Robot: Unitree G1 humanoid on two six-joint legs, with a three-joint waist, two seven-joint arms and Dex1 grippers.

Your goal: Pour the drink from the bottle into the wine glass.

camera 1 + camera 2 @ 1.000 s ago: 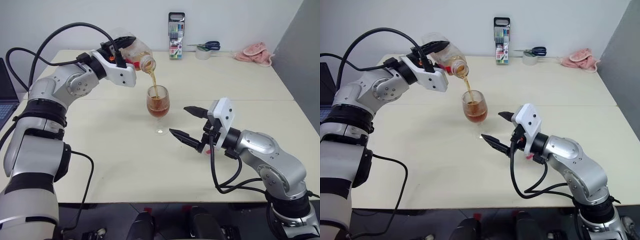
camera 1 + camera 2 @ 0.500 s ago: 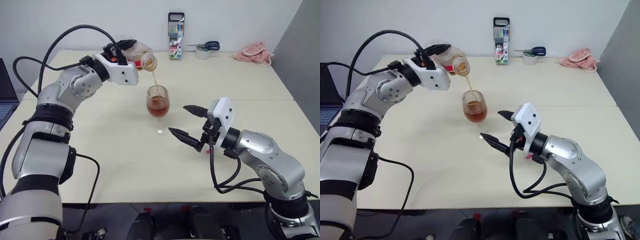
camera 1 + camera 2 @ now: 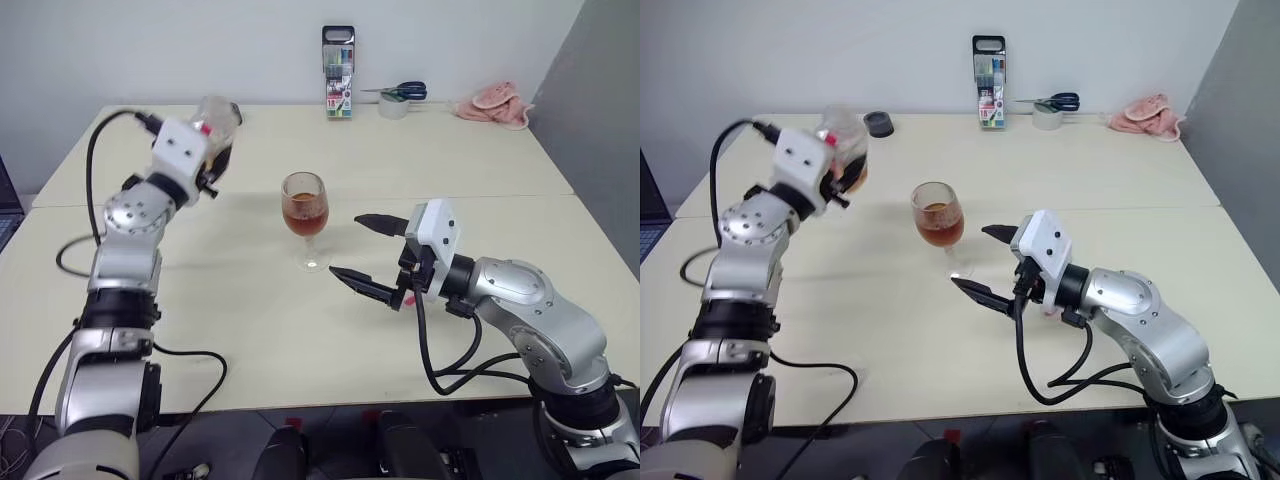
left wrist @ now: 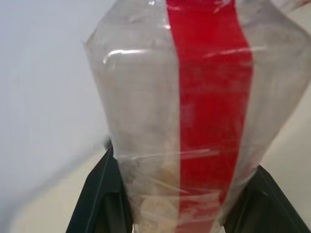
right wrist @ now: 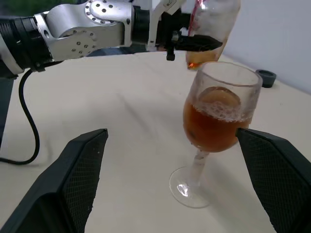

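The bottle (image 4: 184, 111), clear crinkled plastic with a red strip, sits upright, clamped in the left gripper (image 3: 205, 160).
The right gripper (image 3: 368, 255) has its black fingers spread wide, empty, with the round-bowled wine glass (image 3: 304, 215) of amber drink (image 5: 211, 127) just ahead of its fingertips.

Marker case (image 3: 339, 73) upright at table (image 3: 480, 175) far edge. Scissors (image 3: 402, 92) on tape roll (image 3: 392, 106) just right of case; pink cloth (image 3: 492, 103) farther right. Dark cap (image 3: 878, 123) left of case.
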